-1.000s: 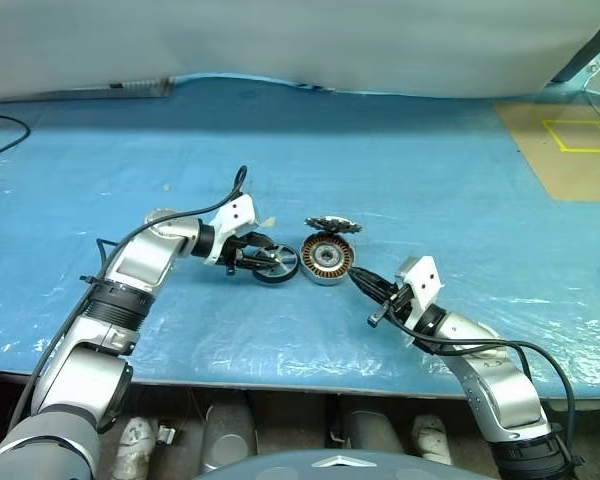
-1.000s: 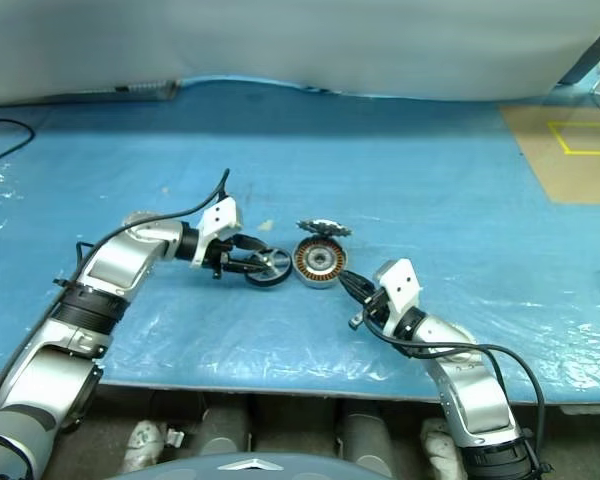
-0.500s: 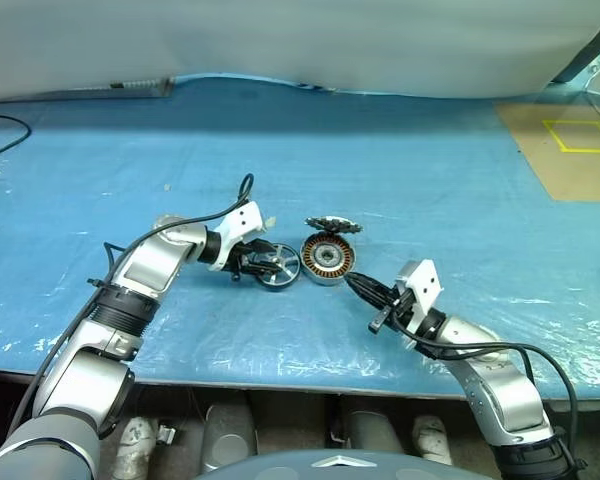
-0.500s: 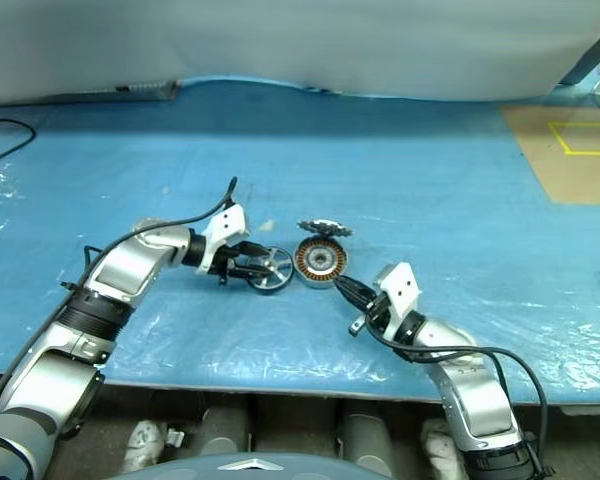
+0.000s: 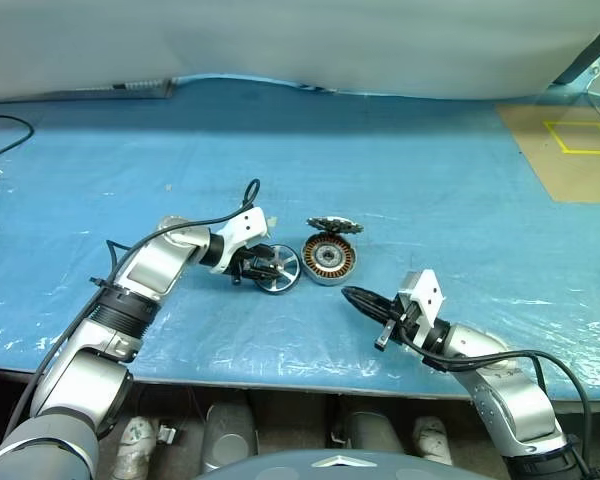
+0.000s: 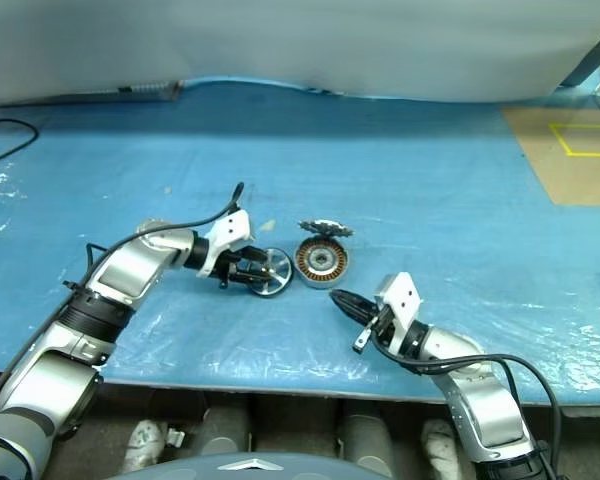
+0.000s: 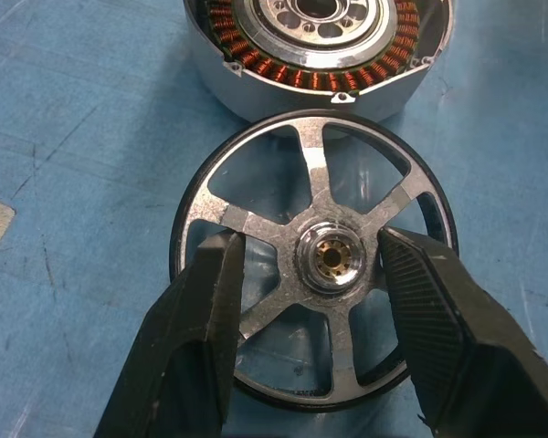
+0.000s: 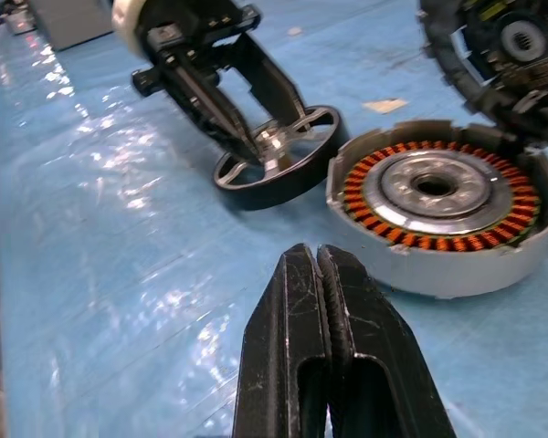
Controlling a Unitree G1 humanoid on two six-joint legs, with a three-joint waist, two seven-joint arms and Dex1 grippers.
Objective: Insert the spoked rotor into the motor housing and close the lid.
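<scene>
The spoked rotor [image 5: 278, 268], black-rimmed with silver spokes, rests on the blue table with its edge against the motor housing [image 5: 328, 260]. The housing's copper windings [image 8: 434, 196] lie uncovered. Its jagged silver lid [image 5: 334, 226] stands raised behind it. My left gripper [image 7: 306, 245] holds the rotor [image 7: 315, 164], one finger on each side of the hub and both tips in among the spokes. My right gripper [image 5: 350, 295] is shut and holds nothing. It hovers in front of the housing, a short gap away.
Blue plastic sheeting [image 5: 430, 190] covers the table. A brown board with yellow tape [image 5: 580, 140] lies at the far right. A black cable [image 5: 0, 130] lies at the far left. A small beige scrap [image 8: 384, 105] sits beyond the rotor.
My right gripper has drawn back from the housing toward the table's near edge. The left gripper still holds the rotor, and the rotor has tilted and shifted slightly with it; the housing has not moved.
</scene>
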